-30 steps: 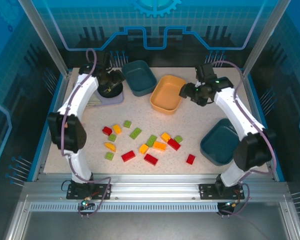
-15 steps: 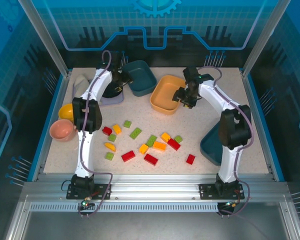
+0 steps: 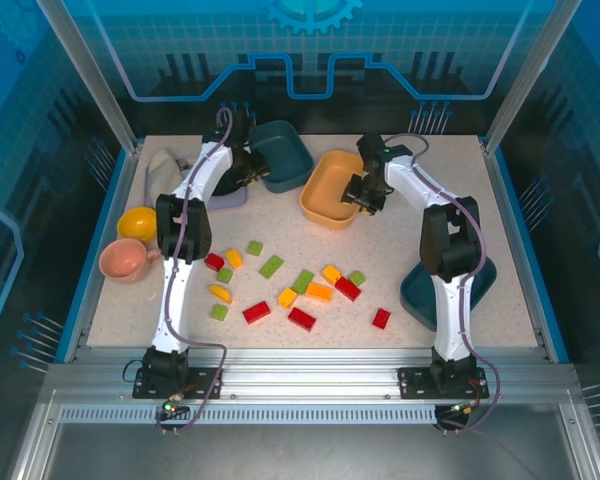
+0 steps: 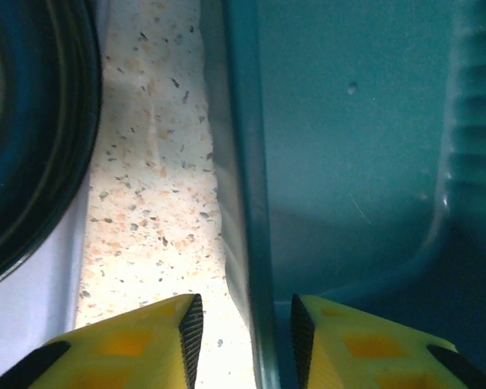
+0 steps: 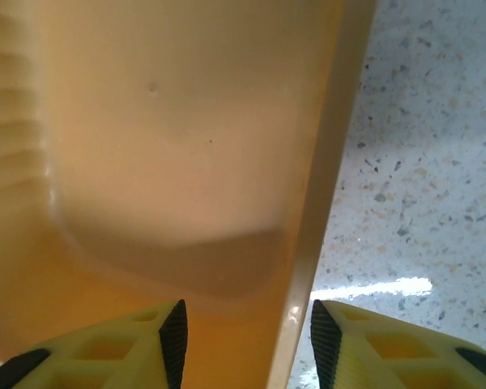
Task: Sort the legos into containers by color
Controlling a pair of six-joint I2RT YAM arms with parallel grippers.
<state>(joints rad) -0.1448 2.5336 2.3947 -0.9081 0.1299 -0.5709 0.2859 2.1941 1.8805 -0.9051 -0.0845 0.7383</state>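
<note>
Several red, yellow-orange and light green legos lie scattered mid-table. At the back stand a dark teal tray and an orange-tan tray; a second teal tray sits at the right, partly behind the right arm. My left gripper is open, its jaws astride the back teal tray's left rim, one pad over the table, one inside the tray. My right gripper is open astride the orange tray's right rim, one pad inside the tray.
A lavender tray with a black bowl lies just left of the back teal tray. A yellow bowl and a pink bowl stand at the left edge. Glass walls enclose the table.
The left gripper moved right from the black bowl to the teal tray's left rim. The right gripper moved left onto the orange tray's right rim. Both arms folded inward.
</note>
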